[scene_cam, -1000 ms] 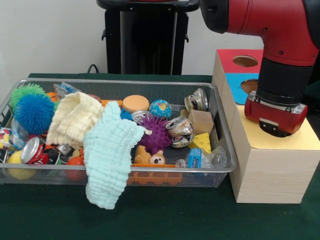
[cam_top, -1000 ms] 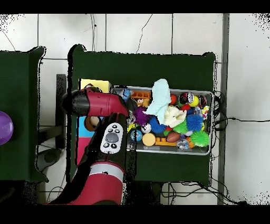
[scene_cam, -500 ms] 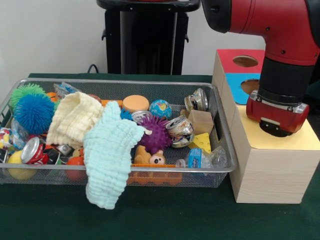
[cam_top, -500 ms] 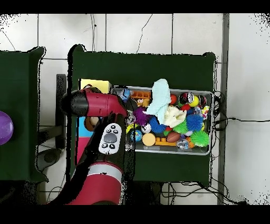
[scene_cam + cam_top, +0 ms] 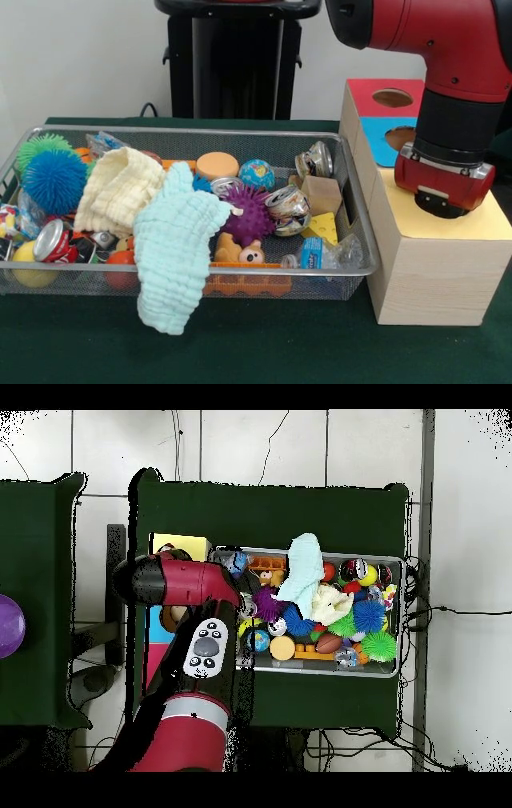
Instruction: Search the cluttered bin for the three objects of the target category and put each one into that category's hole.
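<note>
In the wooden sorting box [image 5: 436,264], down through the hole in its yellow panel, your pincer [image 5: 442,210] is hanging; you cannot tell how it is set. Off to its side, the wire bin [image 5: 352,240] is holding crushed cans [image 5: 288,210], cloths and spiky balls.

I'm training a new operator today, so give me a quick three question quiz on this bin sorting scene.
1. True or false: the light blue cloth hangs over the front rim of the wire bin.
2. Which colour is the box panel directly under the arm's end? A) red B) blue C) yellow
3. Fill in: the purple spiky ball lies right beside a crushed ____.

Key:
1. True.
2. C, the yellow panel of the wooden box.
3. Can.
</note>
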Robot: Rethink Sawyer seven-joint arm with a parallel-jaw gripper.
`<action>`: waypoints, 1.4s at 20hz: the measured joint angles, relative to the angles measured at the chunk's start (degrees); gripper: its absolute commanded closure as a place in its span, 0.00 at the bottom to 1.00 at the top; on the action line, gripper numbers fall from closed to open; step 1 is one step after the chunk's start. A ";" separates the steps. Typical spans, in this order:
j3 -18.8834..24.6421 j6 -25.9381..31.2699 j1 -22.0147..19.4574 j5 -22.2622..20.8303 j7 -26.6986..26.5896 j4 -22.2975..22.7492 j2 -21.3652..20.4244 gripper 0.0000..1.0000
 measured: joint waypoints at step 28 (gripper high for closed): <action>-2.27 0.02 1.06 0.22 0.00 0.04 -1.20 1.00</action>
